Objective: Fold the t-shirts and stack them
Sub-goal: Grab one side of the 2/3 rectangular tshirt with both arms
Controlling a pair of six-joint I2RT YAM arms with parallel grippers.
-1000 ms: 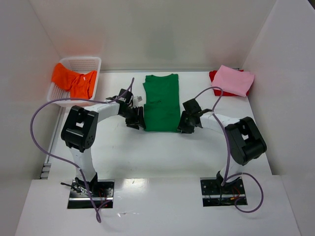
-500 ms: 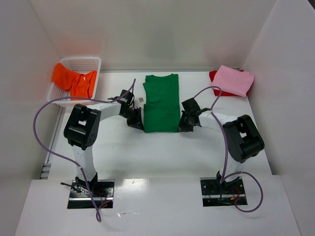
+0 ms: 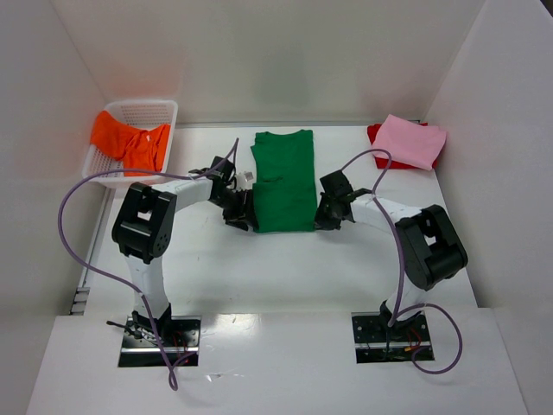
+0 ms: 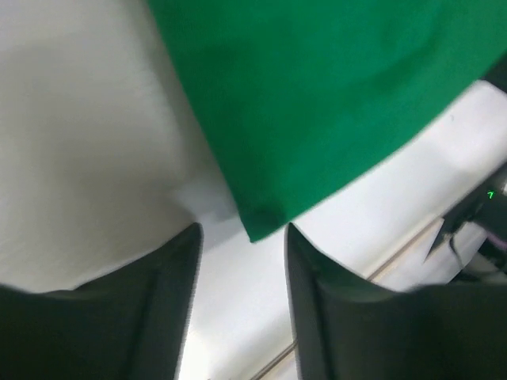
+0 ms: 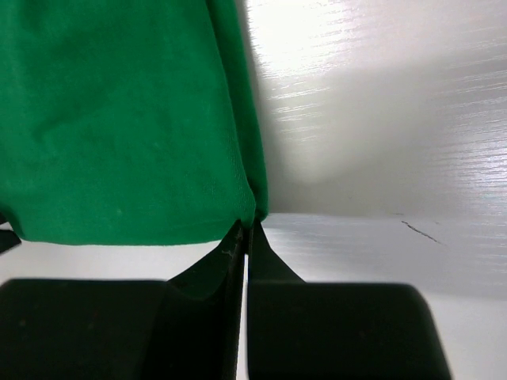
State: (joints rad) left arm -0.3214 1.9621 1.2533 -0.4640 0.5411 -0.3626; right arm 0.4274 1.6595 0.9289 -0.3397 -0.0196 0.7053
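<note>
The left gripper (image 4: 242,231) stands open, the near left corner of the green shirt (image 3: 283,177) at its gap. The right gripper (image 5: 245,228) is pinched closed on the near right corner. The shirt lies flat on the table (image 3: 259,268). Farther back, an orange shirt (image 3: 125,143) sits in the basket (image 3: 147,108), and a pink shirt (image 3: 410,140) lies on a red shirt (image 3: 375,132).

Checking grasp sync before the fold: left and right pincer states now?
Left pincer: open, a hem corner of the green t-shirt lying in the gap, not clamped.
Right pincer: closed on the green t-shirt's other hem corner.
</note>
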